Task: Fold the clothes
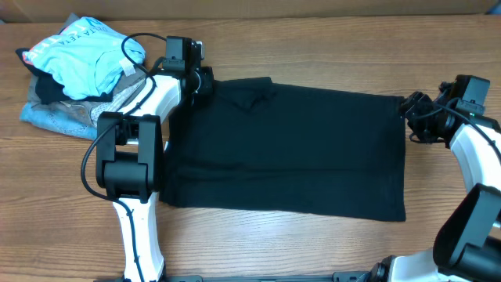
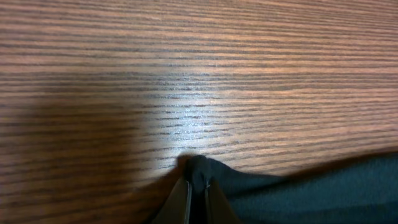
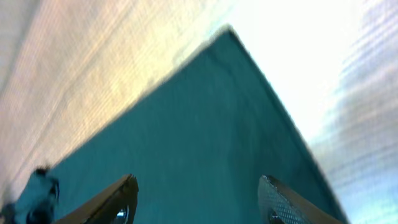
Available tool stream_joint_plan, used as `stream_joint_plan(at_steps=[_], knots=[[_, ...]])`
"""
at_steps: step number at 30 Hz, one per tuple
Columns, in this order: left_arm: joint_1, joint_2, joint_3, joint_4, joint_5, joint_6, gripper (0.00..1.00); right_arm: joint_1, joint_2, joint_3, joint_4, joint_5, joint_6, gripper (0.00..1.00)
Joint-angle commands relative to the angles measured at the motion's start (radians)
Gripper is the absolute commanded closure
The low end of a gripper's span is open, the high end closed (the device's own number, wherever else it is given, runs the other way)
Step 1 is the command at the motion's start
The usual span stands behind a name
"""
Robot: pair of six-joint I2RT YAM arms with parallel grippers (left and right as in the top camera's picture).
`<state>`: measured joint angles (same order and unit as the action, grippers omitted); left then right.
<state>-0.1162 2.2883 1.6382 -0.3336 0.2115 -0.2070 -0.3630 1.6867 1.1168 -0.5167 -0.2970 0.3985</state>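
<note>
across the middle of the bench (image 1: 313, 55), spread flat as a wide dark rectangle with no sleeves showing: the black t-shirt (image 1: 297, 149), soft, matte and limp, with a small rumple near its far left corner and a faint lengthwise crease. at that far left corner, clamped on a little peak of cloth, fingers pressed together with fabric bunched between them in the left wrist view: the left gripper (image 1: 200, 80). at the far right corner, poised at the edge with fingers spread wide and nothing between them, over cloth rendered teal by a washed-out exposure: the right gripper (image 1: 409, 110). seemingly mid-fold, probably setting up a lengthwise fold, both far corners to be drawn toward the near edge. next, most likely: close the right side on its corner, pinching through every layer, then lift both corners level and carry them over together, keeping tension even to prevent sagging or skewing of the thin knit. worth watching for slip on the left, given so small a bite of such slack material. off at the far left, apart from the work, heaped loosely: a light blue garment (image 1: 82, 51) with white print atop grey and denim-blue folded pieces (image 1: 51, 117). underneath all, smooth wood-grain surface with a slight sheen, judged to offer little friction for holding cloth in place
</note>
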Motion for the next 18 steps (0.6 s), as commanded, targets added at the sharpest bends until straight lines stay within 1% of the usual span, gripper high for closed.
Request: stream_joint_plan(at_steps=[1, 8, 11, 13, 18], knots=[[0.006, -0.016, 0.011, -0.024, 0.039, -0.004, 0.96, 0.003, 0.056, 0.021, 0.087, 0.055, -0.006, 0.36], [0.010, -0.097, 0.014, -0.048, 0.045, -0.003, 0.96, 0.003, 0.202, 0.022, 0.272, 0.080, -0.020, 0.38], [0.009, -0.114, 0.014, -0.061, 0.063, -0.008, 0.96, 0.003, 0.274, 0.022, 0.347, 0.080, -0.071, 0.36], [0.009, -0.121, 0.014, -0.075, 0.097, -0.007, 0.96, 0.003, 0.305, 0.023, 0.382, 0.081, -0.094, 0.34], [0.006, -0.124, 0.014, -0.090, 0.146, -0.020, 0.96, 0.003, 0.346, 0.024, 0.432, 0.124, -0.098, 0.34]])
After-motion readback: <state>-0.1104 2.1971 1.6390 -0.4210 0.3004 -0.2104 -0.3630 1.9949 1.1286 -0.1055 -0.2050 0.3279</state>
